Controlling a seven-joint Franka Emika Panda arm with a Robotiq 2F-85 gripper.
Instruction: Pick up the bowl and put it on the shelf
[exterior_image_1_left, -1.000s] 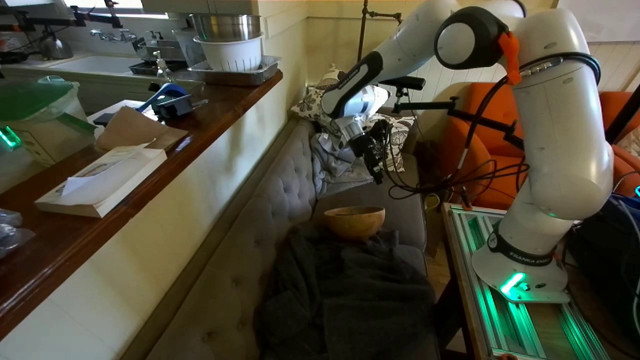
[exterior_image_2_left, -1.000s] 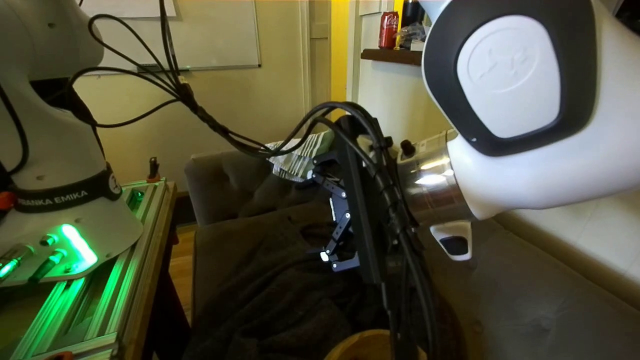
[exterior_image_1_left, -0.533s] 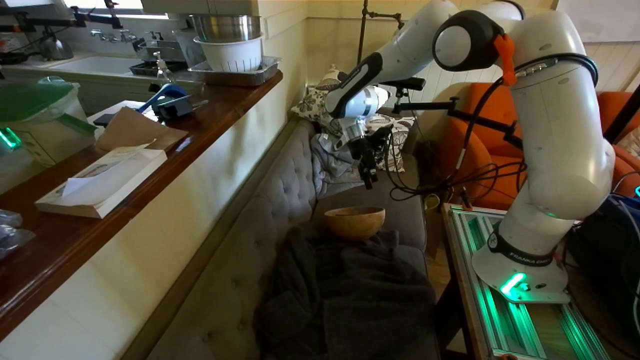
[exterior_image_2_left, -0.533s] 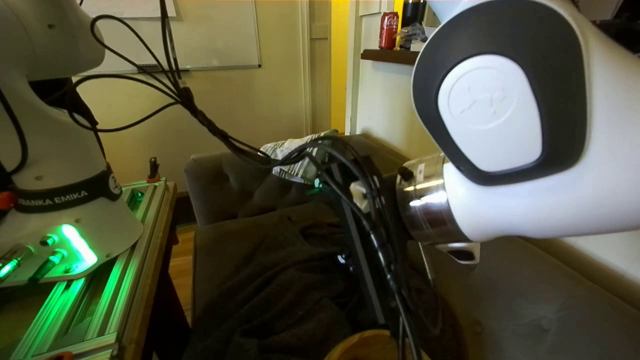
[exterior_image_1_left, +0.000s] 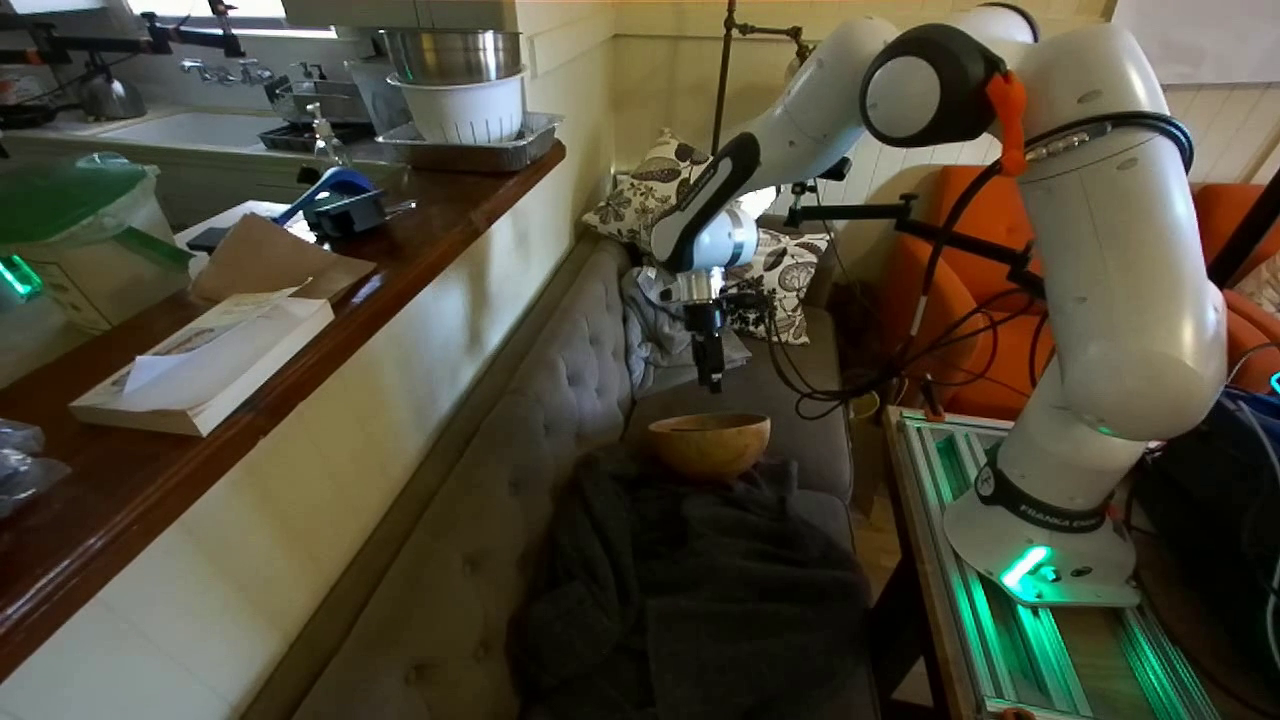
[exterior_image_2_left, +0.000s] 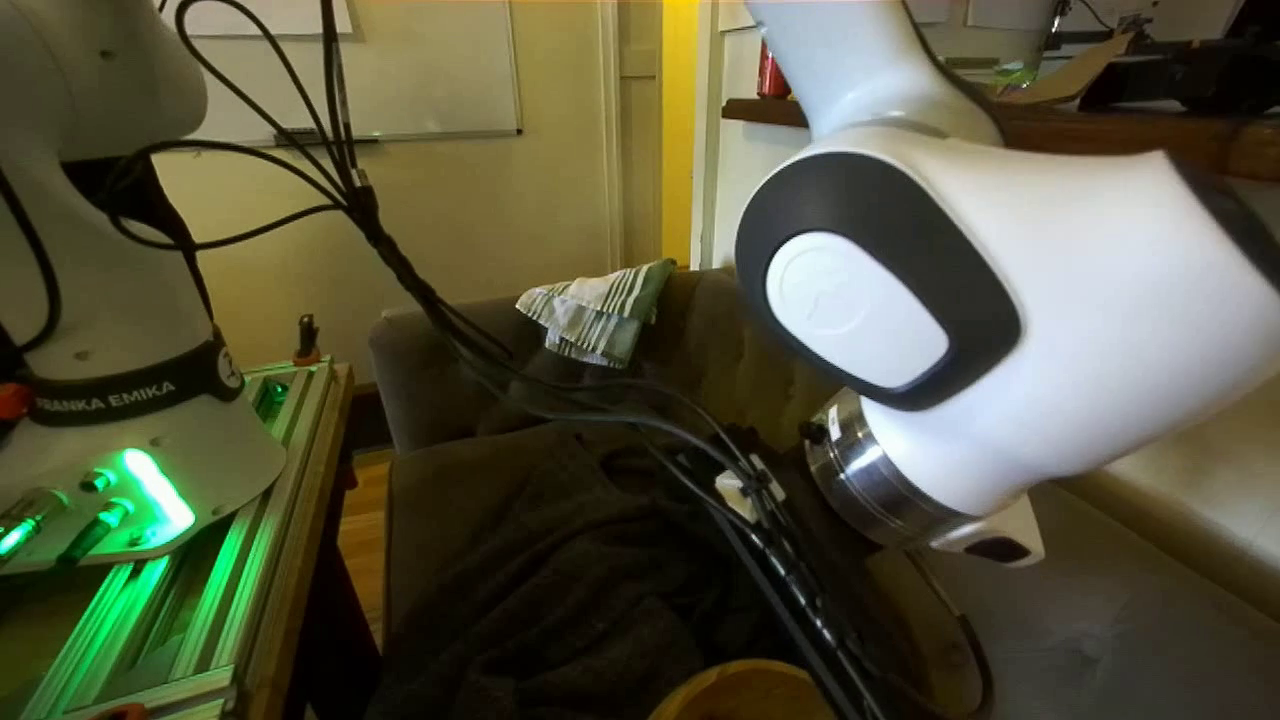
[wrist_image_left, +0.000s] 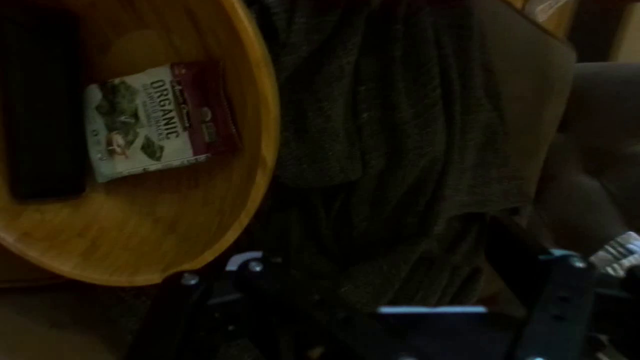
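Observation:
The light-brown wooden bowl (exterior_image_1_left: 710, 447) sits on the sofa at the edge of a dark blanket. Its rim shows at the bottom of an exterior view (exterior_image_2_left: 742, 692). In the wrist view the bowl (wrist_image_left: 145, 225) is at upper left, holding a snack packet (wrist_image_left: 150, 120) and a dark oblong object (wrist_image_left: 45, 105). My gripper (exterior_image_1_left: 711, 382) points down just above the bowl, apart from it. In the wrist view my gripper (wrist_image_left: 375, 265) has its fingers wide apart with nothing between them. The shelf (exterior_image_1_left: 440, 265) is the dark polished ledge at left.
On the shelf are a white box (exterior_image_1_left: 205, 360), a blue-handled item (exterior_image_1_left: 340, 200) and a metal tray (exterior_image_1_left: 470, 145) with stacked pots. The grey sofa back (exterior_image_1_left: 560, 400) runs below the shelf. The dark blanket (exterior_image_1_left: 710, 600) covers the seat. Cables (exterior_image_2_left: 420, 290) hang from the arm.
My gripper has swung from a slanted pose to pointing more steeply down. It has moved lower and slightly left in an exterior view, over the bowl. The bowl has not moved.

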